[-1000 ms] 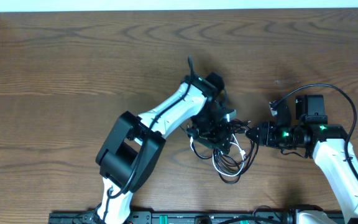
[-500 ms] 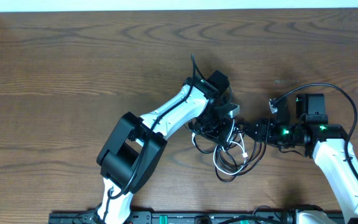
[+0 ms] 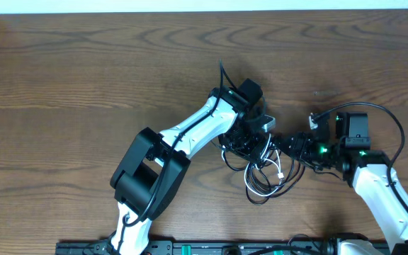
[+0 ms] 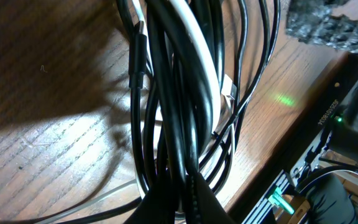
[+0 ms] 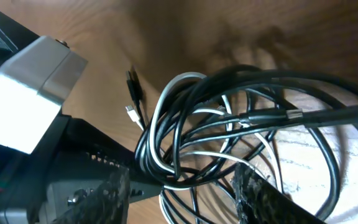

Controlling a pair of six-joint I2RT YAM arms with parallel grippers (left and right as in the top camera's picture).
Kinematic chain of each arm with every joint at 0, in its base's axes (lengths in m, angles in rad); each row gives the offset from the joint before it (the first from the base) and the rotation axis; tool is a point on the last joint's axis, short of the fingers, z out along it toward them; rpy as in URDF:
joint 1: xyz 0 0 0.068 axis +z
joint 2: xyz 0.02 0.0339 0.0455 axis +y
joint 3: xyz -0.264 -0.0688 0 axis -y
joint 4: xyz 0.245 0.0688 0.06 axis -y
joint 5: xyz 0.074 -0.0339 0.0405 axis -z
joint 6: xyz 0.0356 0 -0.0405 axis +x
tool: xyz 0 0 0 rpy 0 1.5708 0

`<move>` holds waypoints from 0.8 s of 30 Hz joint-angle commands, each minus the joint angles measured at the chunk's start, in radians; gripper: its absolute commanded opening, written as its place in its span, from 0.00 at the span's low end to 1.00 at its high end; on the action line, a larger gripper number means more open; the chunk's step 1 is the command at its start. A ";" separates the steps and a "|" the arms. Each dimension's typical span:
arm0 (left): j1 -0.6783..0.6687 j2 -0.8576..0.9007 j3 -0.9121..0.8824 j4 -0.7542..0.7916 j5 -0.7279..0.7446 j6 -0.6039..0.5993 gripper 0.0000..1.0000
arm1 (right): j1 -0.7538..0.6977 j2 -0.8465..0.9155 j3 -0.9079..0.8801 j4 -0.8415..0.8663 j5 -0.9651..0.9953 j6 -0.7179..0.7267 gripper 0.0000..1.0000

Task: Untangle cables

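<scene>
The cables (image 3: 261, 180) lie in a tangled heap of black and white loops on the wooden table, right of centre. My left gripper (image 3: 252, 142) sits on the heap's upper edge. In the left wrist view this gripper (image 4: 188, 200) is shut on a bundle of black cables (image 4: 179, 93) with a white cable (image 4: 194, 43) among them. My right gripper (image 3: 283, 145) faces it from the right. Its rough fingers (image 5: 112, 193) stand apart, and cable loops (image 5: 216, 124) cross the gap of the right gripper (image 5: 182, 196) unpinched. Two small plug ends (image 5: 133, 84) lie loose beside the heap.
The left arm's grey and black wrist body (image 5: 23, 93) is close in front of the right gripper. A thick black wire (image 3: 397, 127) arcs over the right arm. A black rail (image 3: 190, 248) runs along the table's front edge.
My left gripper has shut on the cable bundle and shifted slightly up and right. The right gripper has edged left toward the heap, its jaws unchanged.
</scene>
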 commanded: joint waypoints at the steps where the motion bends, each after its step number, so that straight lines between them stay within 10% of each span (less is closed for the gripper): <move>1: 0.000 0.000 -0.006 0.008 -0.012 0.004 0.27 | -0.003 -0.002 -0.023 0.030 -0.022 0.021 0.49; 12: 0.000 0.000 -0.006 0.026 -0.012 -0.003 0.33 | 0.065 -0.002 -0.042 0.116 -0.013 0.043 0.39; 16: 0.000 0.000 -0.006 0.035 -0.013 -0.003 0.08 | 0.072 -0.002 -0.050 0.118 0.033 0.105 0.40; 24: 0.000 0.000 -0.006 0.044 -0.012 -0.003 0.08 | 0.084 -0.002 -0.089 0.159 0.031 0.110 0.42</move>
